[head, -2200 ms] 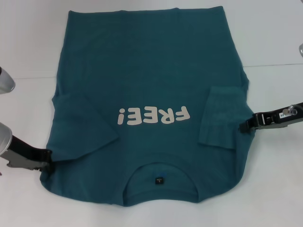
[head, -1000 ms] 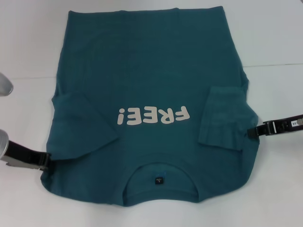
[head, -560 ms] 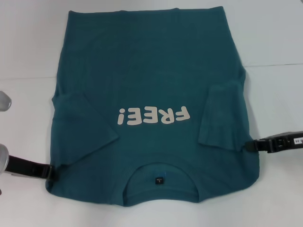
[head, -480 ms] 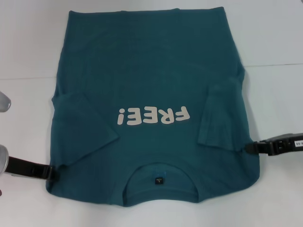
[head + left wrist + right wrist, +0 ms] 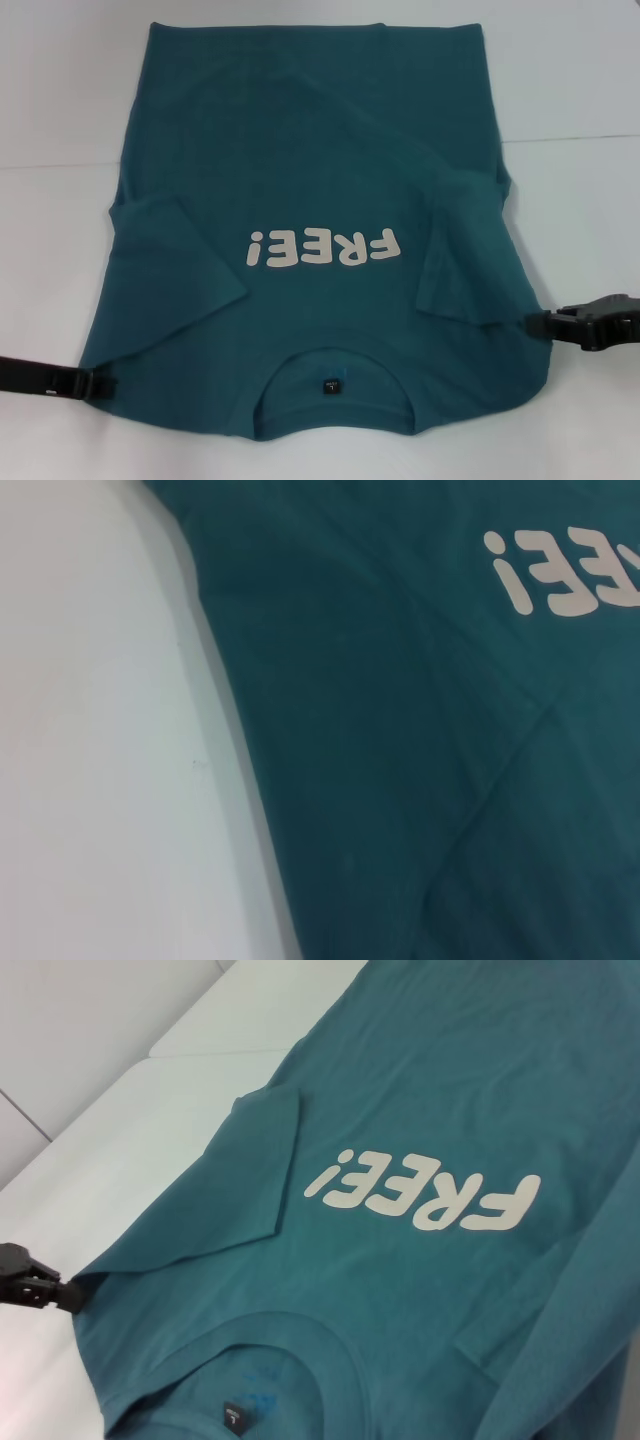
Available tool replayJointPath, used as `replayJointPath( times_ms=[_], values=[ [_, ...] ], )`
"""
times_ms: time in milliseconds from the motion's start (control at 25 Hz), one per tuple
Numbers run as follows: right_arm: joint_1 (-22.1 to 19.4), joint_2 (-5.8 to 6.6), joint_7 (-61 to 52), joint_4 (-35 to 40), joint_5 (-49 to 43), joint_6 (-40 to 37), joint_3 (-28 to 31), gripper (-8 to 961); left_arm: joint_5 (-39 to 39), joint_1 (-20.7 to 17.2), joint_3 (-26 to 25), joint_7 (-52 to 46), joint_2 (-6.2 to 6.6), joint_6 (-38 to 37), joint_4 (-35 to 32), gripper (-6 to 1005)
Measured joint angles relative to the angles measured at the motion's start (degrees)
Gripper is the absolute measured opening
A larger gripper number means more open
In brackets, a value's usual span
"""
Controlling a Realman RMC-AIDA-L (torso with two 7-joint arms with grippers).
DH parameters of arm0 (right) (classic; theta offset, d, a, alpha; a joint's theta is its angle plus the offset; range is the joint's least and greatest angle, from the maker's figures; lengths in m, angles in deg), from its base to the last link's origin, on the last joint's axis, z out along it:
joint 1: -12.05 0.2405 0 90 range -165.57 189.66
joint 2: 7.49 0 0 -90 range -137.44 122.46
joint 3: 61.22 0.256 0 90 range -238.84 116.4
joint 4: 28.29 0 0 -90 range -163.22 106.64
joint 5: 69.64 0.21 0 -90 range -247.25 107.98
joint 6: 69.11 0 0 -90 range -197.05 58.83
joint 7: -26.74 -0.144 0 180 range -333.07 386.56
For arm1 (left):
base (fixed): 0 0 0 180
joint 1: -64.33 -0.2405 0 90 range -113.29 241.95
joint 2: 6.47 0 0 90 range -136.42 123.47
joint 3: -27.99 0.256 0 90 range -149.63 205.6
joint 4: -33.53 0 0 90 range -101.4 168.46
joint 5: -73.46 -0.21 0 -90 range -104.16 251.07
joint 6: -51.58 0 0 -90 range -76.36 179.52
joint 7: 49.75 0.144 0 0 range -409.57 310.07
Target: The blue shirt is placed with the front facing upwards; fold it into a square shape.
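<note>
Shoulder corners pinched for the fold

Blue shirt [image 5: 310, 190] is spread front-up on the white tabletop [image 5: 580, 90], collar nearest the robot, both sleeves already turned inward. The left gripper [image 5: 103, 384] and right gripper [image 5: 533, 322] are seen clamped onto the shirt's edges at its two shoulder corners. Both corners should be pulled outward to straighten them, cloth kept taut so no creases are trapped.

Bright, even light falls from overhead with no glare. The shirt [image 5: 310, 230] throws a thin soft shadow on the white table [image 5: 60, 250]. The left wrist view is slightly blurred.
</note>
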Motion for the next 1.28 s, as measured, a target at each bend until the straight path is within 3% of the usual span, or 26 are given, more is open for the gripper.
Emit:
replayJointPath(
  times_ms=[520, 720, 1200, 1280],
  values=[
    [0.6, -0.41, 1.1, -0.1, -0.3, 0.2, 1.7, 15, 0.9, -0.4, -5.6, 1.2, 0.17, -0.7, 2.8, 48],
    [2.0, -0.12, -0.8, 0.1, -1.1, 0.1, 1.5, 15, 0.9, 1.2, -5.8, -1.5, 1.02, -0.6, 2.5, 49],
    [7.6, -0.63, -3.3, 0.0, -7.1, 1.3, 1.3, 15, 0.9, 2.8, -5.9, -2.2, 0.93, 1.0, 2.5, 128],
    [7.8, -0.61, -3.5, 0.0, -7.2, 1.4, 1.3, 15, 0.9, 2.9, -5.8, -1.9, 0.82, 1.4, 2.7, 201]
  ],
)
